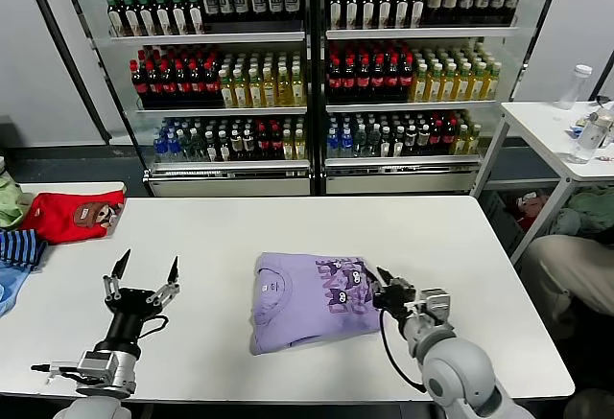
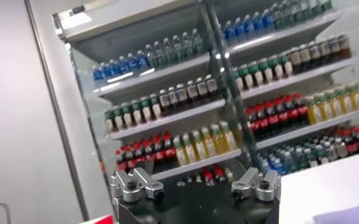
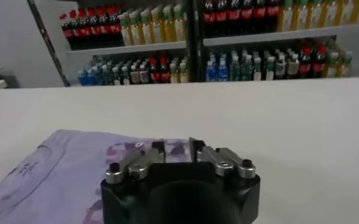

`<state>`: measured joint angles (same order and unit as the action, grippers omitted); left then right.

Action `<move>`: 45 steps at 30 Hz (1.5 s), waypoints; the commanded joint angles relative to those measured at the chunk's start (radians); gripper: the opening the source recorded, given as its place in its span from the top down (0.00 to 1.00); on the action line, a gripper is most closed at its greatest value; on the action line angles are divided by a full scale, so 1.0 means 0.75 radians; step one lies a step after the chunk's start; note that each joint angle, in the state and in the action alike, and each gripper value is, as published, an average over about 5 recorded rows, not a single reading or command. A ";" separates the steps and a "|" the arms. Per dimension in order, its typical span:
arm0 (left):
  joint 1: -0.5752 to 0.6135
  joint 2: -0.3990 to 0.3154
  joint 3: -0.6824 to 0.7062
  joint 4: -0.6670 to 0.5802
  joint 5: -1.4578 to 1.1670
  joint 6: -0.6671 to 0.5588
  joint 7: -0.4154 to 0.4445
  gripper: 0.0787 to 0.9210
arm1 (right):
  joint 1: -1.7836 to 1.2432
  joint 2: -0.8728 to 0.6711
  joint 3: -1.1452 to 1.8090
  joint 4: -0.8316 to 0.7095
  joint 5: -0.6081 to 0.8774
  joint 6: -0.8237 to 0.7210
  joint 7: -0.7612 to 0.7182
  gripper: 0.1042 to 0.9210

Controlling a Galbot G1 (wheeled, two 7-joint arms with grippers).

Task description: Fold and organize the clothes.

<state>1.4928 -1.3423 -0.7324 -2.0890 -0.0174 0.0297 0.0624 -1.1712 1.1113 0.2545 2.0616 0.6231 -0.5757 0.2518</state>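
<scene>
Lavender T-shirt lay folded on the white table; right gripper, fingers slightly parted, sat at its edge; left gripper hovered spread wide

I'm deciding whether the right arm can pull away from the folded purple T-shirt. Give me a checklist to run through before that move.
1. T-shirt folded into a compact block on the white table: ok.
2. Print side up, collar visible: ok.
3. Right gripper at the shirt's right edge, let go of the fabric: cannot tell; its fingertips sit over the cloth.
4. Left gripper open, pointing up, well to the left of the shirt: ok.
5. Red garment and striped garment lie apart at the table's far left: ok.
</scene>
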 commanded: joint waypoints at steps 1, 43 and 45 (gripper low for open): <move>-0.031 -0.006 0.060 0.025 -0.015 -0.076 0.019 0.12 | -0.092 -0.061 0.230 0.113 -0.249 0.005 -0.169 0.61; -0.437 -0.119 0.095 0.381 0.025 -0.099 0.189 0.12 | -0.041 -0.174 0.330 -0.195 -0.541 0.472 -0.192 0.12; -0.436 -0.130 0.082 0.388 0.034 -0.108 0.190 0.12 | -0.034 -0.176 0.305 -0.215 -0.553 0.494 -0.183 0.12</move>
<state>1.2063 -1.4244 -0.6621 -1.8520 -0.0344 -0.0303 0.1769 -1.2132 0.9875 0.4937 1.9741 0.2494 -0.3241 0.1075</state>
